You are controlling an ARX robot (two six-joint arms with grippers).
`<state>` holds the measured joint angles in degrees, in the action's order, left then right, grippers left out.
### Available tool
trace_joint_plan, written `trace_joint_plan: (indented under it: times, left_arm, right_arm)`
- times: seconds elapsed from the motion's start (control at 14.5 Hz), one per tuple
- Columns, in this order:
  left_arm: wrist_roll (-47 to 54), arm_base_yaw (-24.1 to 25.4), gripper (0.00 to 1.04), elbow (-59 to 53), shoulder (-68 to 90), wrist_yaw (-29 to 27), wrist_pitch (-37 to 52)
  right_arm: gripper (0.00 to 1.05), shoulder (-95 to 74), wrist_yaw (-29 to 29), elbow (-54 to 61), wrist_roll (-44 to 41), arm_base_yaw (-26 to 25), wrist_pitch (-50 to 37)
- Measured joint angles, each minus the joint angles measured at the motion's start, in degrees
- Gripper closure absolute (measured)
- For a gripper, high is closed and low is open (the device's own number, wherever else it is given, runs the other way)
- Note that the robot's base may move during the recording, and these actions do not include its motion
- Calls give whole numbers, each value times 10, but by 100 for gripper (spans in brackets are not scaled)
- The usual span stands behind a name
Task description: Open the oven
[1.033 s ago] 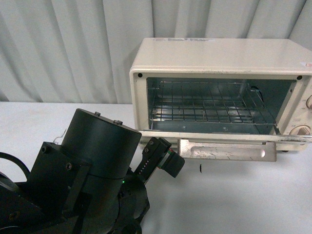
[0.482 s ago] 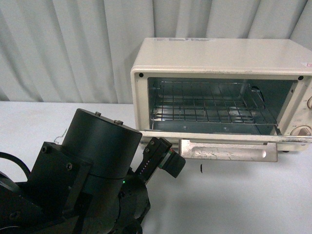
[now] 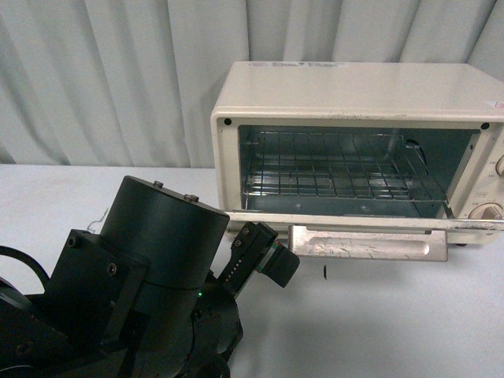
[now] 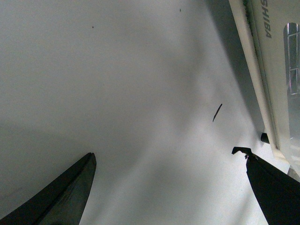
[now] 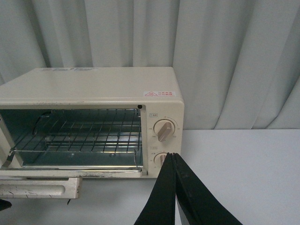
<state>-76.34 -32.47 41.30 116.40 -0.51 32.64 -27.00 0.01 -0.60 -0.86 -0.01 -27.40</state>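
The small cream-white boxy toaster oven point(image 3: 354, 87) sits in the upper right of the front view on the white tabletop point(image 3: 394, 315), with a pale grey pleated curtain point(image 3: 118, 79) behind it. Its drop-down door point(image 3: 362, 223) lies swung down to about level, so the wire rack point(image 3: 331, 169) inside is bare to view. The beige bar handle point(image 3: 366, 244) runs along the door's front edge, its long axis left to right across the frame. From this the opening looks done, or very nearly so

The left gripper point(image 4: 165, 154) is the nearer one. In the front view it sits at lower centre-left, just beside the handle's left end but apart from it, with the oven up and to its right. Its fingers are spread wide with nothing between them, and its wrist view looks onto the tabletop. The bulky black left arm point(image 3: 134, 291) fills the lower left corner. The right gripper point(image 5: 173, 161) faces the round knobs point(image 5: 164, 130), its two fingers pressed together on nothing. I judge any further move to be the left arm drawing clear of the door edge
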Motion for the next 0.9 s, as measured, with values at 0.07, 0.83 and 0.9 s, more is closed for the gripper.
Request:
trace_joint_plan:
  times: [0.07, 0.83, 0.9]
  left_arm:
    - [0, 0, 7, 0, 0, 0, 0]
    - [0, 0, 7, 0, 0, -1, 0]
    - [0, 0, 7, 0, 0, -1, 0]
  right_arm:
    - [103, 15, 0, 0, 0, 0, 19]
    - [77, 268, 0, 0, 0, 0, 276]
    - [66, 268, 0, 0, 0, 0, 276]
